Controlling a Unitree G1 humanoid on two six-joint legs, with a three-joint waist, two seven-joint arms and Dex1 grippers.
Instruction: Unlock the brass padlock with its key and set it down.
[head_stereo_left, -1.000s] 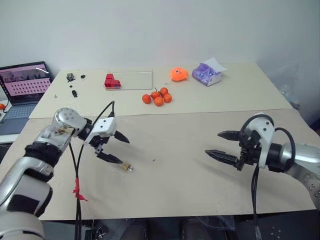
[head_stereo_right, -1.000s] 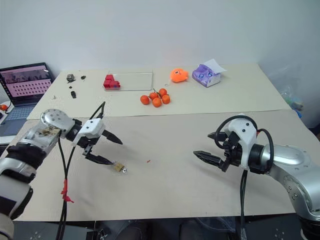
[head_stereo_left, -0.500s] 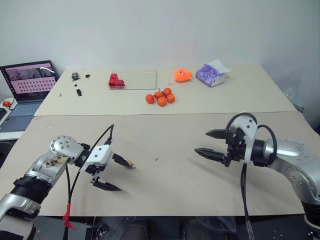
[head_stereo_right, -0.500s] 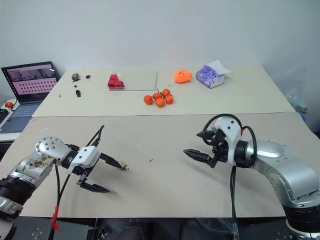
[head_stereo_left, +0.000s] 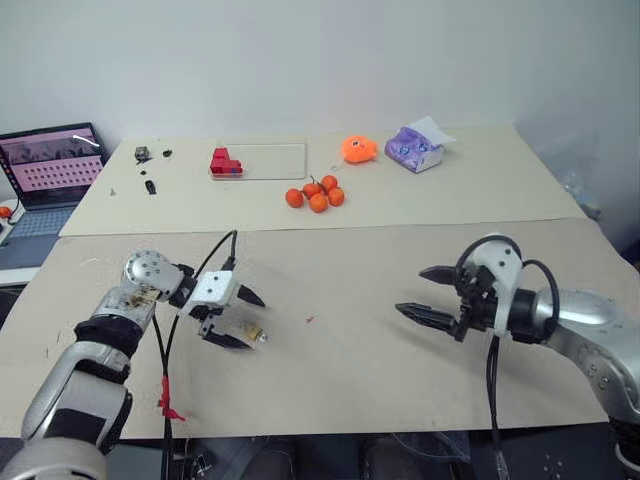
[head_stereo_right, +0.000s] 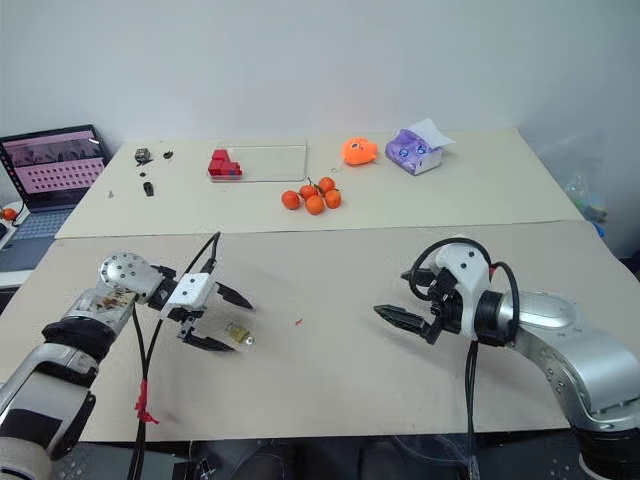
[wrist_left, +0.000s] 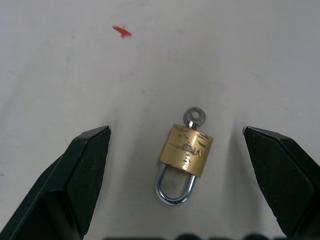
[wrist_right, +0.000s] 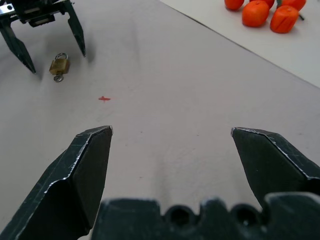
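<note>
Golden-yellow brass padlock (wrist_left: 186, 151) with silver shackle; red scrap (wrist_left: 121, 32); orange oranges (head_stereo_left: 315, 195).

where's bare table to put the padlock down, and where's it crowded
Bare: the wide stretch between the left pincer and the right pincer, past the red scrap; also the table right of the tissue pack. Crowded: the back row by the oranges and red blocks.
</note>
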